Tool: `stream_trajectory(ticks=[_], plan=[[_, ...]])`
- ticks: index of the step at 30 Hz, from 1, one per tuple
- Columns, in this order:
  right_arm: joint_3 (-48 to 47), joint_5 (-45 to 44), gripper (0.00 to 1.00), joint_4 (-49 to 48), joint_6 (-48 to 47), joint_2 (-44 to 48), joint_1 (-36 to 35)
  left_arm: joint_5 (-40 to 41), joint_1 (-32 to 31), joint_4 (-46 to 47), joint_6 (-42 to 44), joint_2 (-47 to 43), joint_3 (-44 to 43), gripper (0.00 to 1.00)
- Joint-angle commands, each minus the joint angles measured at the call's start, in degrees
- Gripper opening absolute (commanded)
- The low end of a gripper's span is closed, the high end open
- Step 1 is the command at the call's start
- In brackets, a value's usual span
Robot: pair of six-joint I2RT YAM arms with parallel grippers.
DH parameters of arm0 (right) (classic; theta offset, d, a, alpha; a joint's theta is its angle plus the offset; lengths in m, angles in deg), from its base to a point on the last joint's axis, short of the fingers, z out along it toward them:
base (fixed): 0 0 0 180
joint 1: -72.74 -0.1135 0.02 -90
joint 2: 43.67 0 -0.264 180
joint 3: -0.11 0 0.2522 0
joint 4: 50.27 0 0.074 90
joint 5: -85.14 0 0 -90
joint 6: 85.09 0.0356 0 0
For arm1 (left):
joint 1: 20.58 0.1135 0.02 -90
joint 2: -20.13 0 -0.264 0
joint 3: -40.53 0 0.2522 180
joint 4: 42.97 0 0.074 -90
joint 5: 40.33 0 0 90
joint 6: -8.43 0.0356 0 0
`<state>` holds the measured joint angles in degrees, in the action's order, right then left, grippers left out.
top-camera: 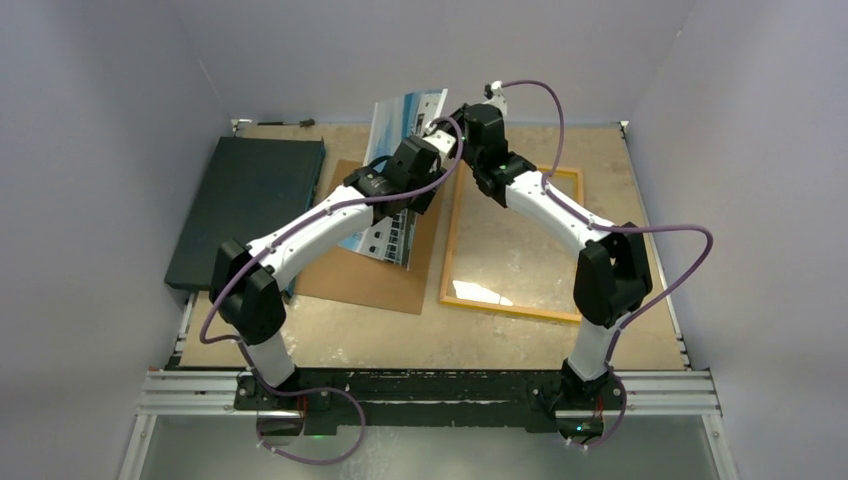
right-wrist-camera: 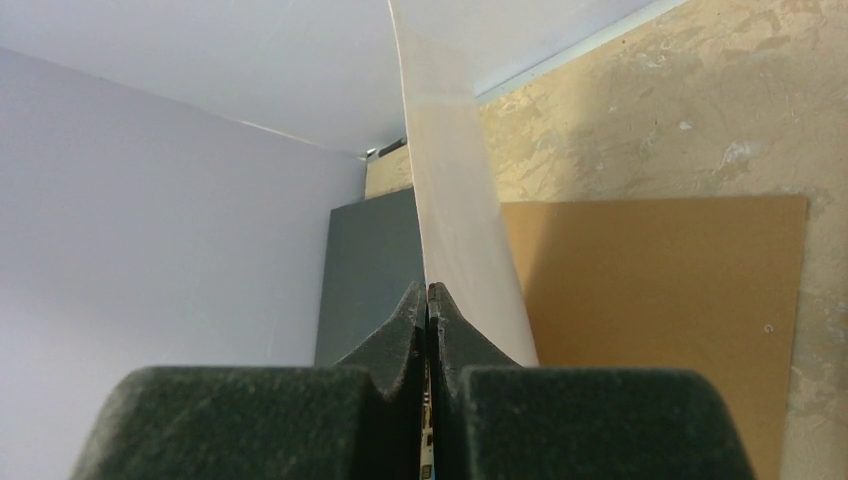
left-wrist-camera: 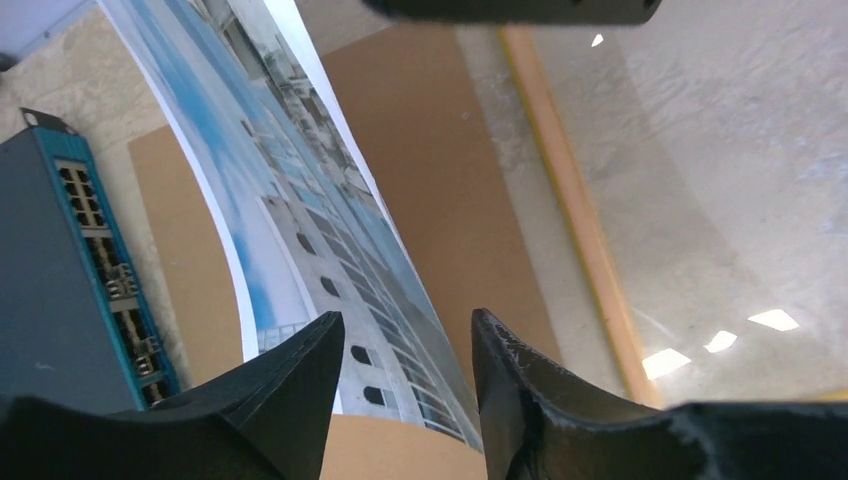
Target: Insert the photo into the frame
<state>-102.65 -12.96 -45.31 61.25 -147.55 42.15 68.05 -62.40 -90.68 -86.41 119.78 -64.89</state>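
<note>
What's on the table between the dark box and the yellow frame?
The brown board lies flat between them, and the photo is held up above it. The top view shows this best.

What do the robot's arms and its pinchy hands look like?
The left arm and right arm are smooth white tubes joined by chunky black joints. A thin purple cable loops along each arm. The left gripper and right gripper each have two matte black, wedge-shaped fingers that taper to points.
</note>
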Motion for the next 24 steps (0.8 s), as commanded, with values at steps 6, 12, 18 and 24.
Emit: stream_trajectory(ticks=[6,12,18,24], plan=[[-0.9,-0.1,0.00,1.2,1.6,1.4,-0.2,6.3,-0.7,2.2,3.7,-1.3,2.9,0.14],[-0.5,2.1,0.04,1.5,1.9,1.7,0.0,7.3,-0.7,2.6,4.6,-3.6,3.2,0.00],[-0.5,7.8,0.58,2.3,-0.3,3.7,2.9,4.2,-0.7,2.0,9.3,-6.6,1.0,0.00],[6.6,8.0,0.96,2.5,-2.1,14.6,11.2,1.3,-0.6,-2.3,11.0,-5.9,-9.2,0.00]])
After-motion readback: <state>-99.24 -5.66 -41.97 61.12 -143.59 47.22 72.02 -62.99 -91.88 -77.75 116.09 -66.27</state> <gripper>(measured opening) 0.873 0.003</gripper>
